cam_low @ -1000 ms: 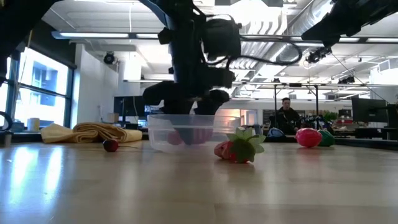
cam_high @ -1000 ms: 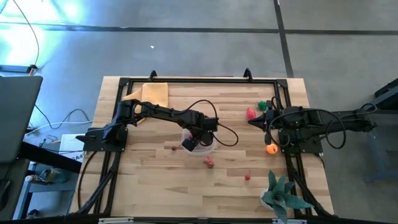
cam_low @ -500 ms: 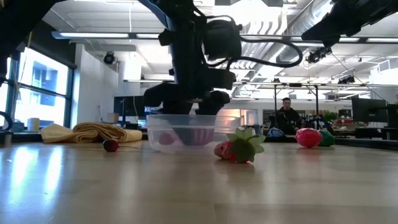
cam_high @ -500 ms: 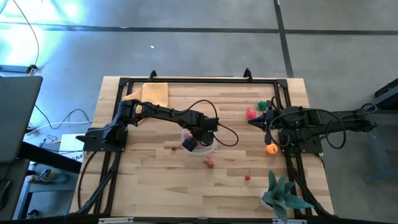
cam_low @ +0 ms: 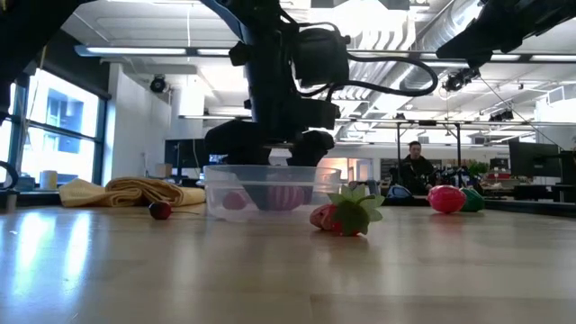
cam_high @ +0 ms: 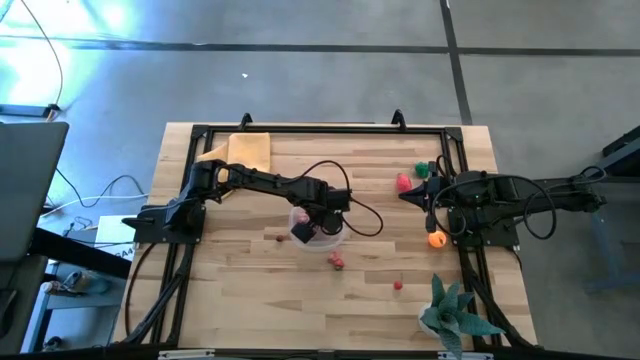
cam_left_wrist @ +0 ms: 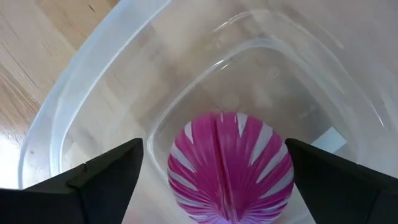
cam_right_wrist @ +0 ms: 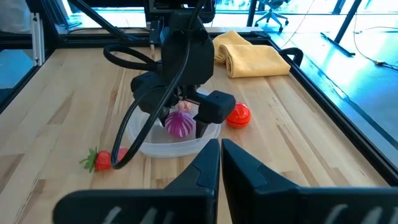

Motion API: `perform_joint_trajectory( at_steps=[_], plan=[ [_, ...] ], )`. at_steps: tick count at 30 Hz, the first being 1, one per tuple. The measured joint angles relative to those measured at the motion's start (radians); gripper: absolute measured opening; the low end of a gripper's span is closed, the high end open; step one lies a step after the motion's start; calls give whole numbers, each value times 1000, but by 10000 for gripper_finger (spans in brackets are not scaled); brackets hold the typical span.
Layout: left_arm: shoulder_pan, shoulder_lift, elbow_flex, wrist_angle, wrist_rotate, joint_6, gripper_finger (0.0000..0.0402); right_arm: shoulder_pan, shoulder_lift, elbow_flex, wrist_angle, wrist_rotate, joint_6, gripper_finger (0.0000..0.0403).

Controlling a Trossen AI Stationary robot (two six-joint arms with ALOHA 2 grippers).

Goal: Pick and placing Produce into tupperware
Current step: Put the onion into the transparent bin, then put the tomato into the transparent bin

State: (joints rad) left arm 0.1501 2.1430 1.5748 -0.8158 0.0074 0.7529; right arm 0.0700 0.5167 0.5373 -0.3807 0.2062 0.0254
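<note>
The tub (cam_high: 322,229) stands near the middle of the table (cam_high: 250,290), directly beneath the left gripper (cam_high: 303,231). Inside it lies a purple-and-white striped vegetable (cam_left_wrist: 229,167), resting on the tub floor; the low view also shows a small red piece (cam_low: 235,201) inside, next to the striped one. The left gripper (cam_left_wrist: 214,180) hangs above the tub with its fingers spread wide on either side of the striped vegetable and not touching it, so that piece appears to be released. The task is judged to be at an early stage, since most of the produce lies outside the tub: a strawberry (cam_low: 346,214) just beside it, a small dark red fruit (cam_low: 160,210) on the table nearer the yellow cloth (cam_high: 248,151), a small red piece (cam_high: 398,285) near the potted plant (cam_high: 452,312), and a pink fruit (cam_high: 403,182), a green item (cam_high: 422,169) and an orange fruit (cam_high: 436,239) close to the right arm. The right gripper (cam_right_wrist: 221,163) waits at the table's right edge, its fingers nearly together and holding nothing.
</note>
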Motion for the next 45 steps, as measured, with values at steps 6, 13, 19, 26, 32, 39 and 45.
perform_joint_trajectory(
  at_steps=[6,13,19,26,32,39,45],
  plan=[
    [-2,6,65,-76,-2,1,381,0,0,0,0,0,0,9],
    [-3,5,159,-178,-2,-21,381,0,0,0,0,0,0,9],
    [0,4,245,-283,-33,2,381,0,0,0,0,0,0,9],
    [43,4,324,-328,-85,111,381,0,0,0,0,0,0,9],
    [150,2,337,-317,-69,107,381,0,0,0,0,0,0,9],
    [232,2,329,-346,3,181,381,0,0,0,0,0,0,9],
    [271,2,328,-373,2,273,381,0,0,0,0,0,0,9]
  ],
)
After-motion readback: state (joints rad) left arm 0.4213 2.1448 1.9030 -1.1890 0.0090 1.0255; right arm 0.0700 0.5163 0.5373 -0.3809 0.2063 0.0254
